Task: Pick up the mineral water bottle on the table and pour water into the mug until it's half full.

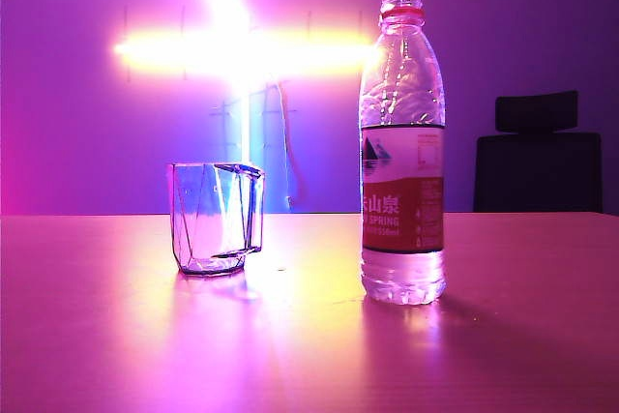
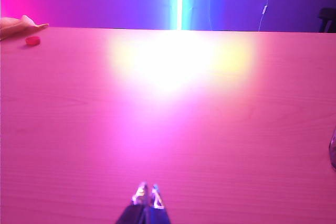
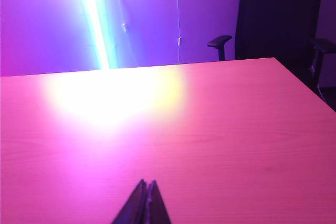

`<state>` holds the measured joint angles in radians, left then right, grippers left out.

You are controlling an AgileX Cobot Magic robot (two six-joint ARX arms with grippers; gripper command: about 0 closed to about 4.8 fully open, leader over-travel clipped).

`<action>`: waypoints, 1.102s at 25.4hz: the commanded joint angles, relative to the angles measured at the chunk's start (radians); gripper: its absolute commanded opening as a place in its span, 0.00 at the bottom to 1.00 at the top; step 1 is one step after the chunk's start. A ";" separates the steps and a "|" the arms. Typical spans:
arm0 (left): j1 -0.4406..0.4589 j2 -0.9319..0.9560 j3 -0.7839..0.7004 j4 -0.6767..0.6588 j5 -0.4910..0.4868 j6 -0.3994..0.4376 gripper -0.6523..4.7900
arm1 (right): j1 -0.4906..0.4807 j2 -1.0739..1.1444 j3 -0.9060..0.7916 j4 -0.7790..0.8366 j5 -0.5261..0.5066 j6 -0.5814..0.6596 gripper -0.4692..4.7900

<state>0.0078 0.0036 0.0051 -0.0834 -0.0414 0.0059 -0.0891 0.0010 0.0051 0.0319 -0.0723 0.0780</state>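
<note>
One tall clear ribbed plastic mineral water bottle [image 1: 402, 152], uncapped, with a red neck ring and a white-and-red label, stands upright on the wide, glossy wooden table [image 1: 309, 355], which is washed pink-purple by the lighting. One small clear faceted mug [image 1: 216, 219] stands to the left of the bottle in the exterior view, apart from it, with bare tabletop between the two and in front of both. The table's far edge runs behind both vessels, with a purple wall and a bright strip of light [image 1: 242, 50] beyond it; one dark office chair [image 1: 538, 154] sits past that edge on the right. Neither arm appears in the exterior view. In the left wrist view the left gripper [image 2: 146, 196] hangs over open tabletop with its two fingertips pressed together and nothing between them; a small red cap-like object [image 2: 32, 41] lies near the far corner beside a pale shape at the frame's edge that cannot be made out. In the right wrist view the right gripper [image 3: 145, 195] is likewise closed to a narrow point and empty, above bare wood, the table's far and side edges meeting at a corner near the chair.
</note>
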 commanded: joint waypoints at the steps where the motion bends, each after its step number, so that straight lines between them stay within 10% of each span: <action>1: -0.001 0.002 0.004 0.010 0.000 -0.003 0.12 | 0.000 -0.001 -0.005 0.018 0.003 -0.003 0.09; 10: -0.016 0.002 0.003 0.010 -0.002 -0.003 0.12 | 0.000 -0.001 -0.005 0.019 -0.012 0.003 0.09; 16: -0.398 0.091 0.004 0.010 -0.052 -0.003 0.12 | 0.001 0.001 -0.001 0.089 -0.163 0.365 0.09; 22: -0.667 0.155 0.004 0.009 -0.046 -0.003 0.12 | 0.009 0.002 0.026 0.066 -0.377 0.394 0.15; 25: -0.728 0.161 0.004 0.010 -0.044 -0.003 0.12 | 0.080 0.014 0.064 0.021 -0.398 0.385 0.35; 28: -0.728 0.161 0.004 0.010 -0.048 -0.003 0.12 | 0.212 0.079 0.066 0.024 -0.359 0.256 0.86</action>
<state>-0.7219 0.1642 0.0051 -0.0864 -0.0841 0.0059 0.0834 0.0551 0.0689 0.0574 -0.4564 0.4061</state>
